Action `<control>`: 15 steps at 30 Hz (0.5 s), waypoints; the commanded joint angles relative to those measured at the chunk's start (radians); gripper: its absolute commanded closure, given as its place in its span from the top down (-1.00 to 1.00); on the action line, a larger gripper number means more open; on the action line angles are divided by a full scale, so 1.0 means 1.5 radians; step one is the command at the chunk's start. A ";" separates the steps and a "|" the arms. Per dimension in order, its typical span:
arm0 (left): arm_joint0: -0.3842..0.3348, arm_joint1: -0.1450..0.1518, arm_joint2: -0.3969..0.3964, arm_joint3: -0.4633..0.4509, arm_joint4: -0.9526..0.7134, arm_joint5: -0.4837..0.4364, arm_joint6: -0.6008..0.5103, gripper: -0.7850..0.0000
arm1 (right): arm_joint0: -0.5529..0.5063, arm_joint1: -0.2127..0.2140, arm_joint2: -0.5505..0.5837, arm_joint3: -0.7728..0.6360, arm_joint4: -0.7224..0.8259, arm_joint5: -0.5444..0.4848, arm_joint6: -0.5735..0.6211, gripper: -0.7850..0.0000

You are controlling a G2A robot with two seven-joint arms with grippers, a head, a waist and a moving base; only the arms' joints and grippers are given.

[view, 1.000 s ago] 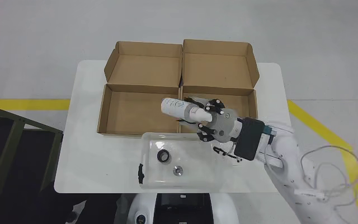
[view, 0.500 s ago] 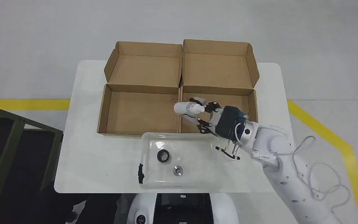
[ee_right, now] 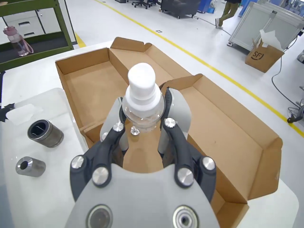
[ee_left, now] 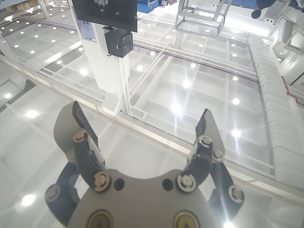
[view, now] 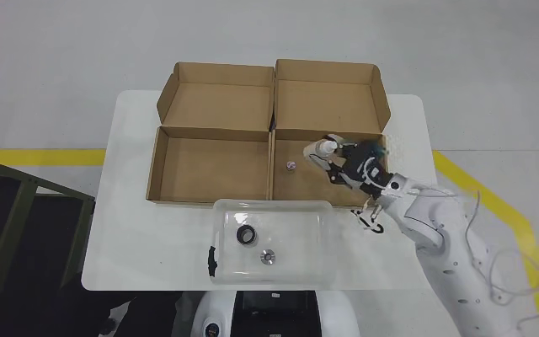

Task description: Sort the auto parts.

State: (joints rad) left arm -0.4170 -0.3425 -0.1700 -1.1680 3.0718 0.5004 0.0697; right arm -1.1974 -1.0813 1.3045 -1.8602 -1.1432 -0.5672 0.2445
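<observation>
Grips a clear spray bottle (ee_right: 142,79) with a white cap around its shoulder in the right claw (ee_right: 142,100), fingers pressed against the rounded plastic on both sides, cap pointing up. Holds it over the floor of the right cardboard box (view: 307,187), inside that box's walls and toward the side shared with the left cardboard box (view: 210,173). Looks placed there because this box is the bin chosen for it, so that a release lands it inside and not on the rim. Cannot tell whether the bottle's base touches the cardboard.

Shares the right box with one small metal fitting (view: 290,166), lying on the box floor just beside the bottle, nearer the shared wall. Calls for care on the set-down, so as not to land on it.

Leaves two heavier steel pieces unsorted in the clear plastic tray (view: 295,227), just outside the right box's near wall: a dark-bored bushing (view: 247,236) and a smaller drilled sleeve (view: 268,257), apart from each other. Probably serves as the pick-up stock, within reach of either arm.

Points the left claw (ee_left: 140,119) at the ceiling, fingers spread wide with nothing between them; seemingly parked clear of the working arm's path.

Rests boxes and tray alike on the white worktop (view: 126,227).
</observation>
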 commanded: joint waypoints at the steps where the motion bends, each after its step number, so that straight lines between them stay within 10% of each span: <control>1: 0.000 0.000 0.000 0.000 0.000 0.000 0.000 1.00 | 0.004 0.000 -0.002 0.008 0.005 0.004 0.018 -1.00; 15: 0.000 0.000 0.000 0.000 0.000 0.000 0.000 1.00 | 0.056 -0.011 -0.052 0.137 0.023 0.032 0.044 -1.00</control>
State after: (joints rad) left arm -0.4170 -0.3425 -0.1700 -1.1680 3.0718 0.5004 0.0697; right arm -1.1172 -1.0969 1.2306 -1.6634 -1.1094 -0.5206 0.3108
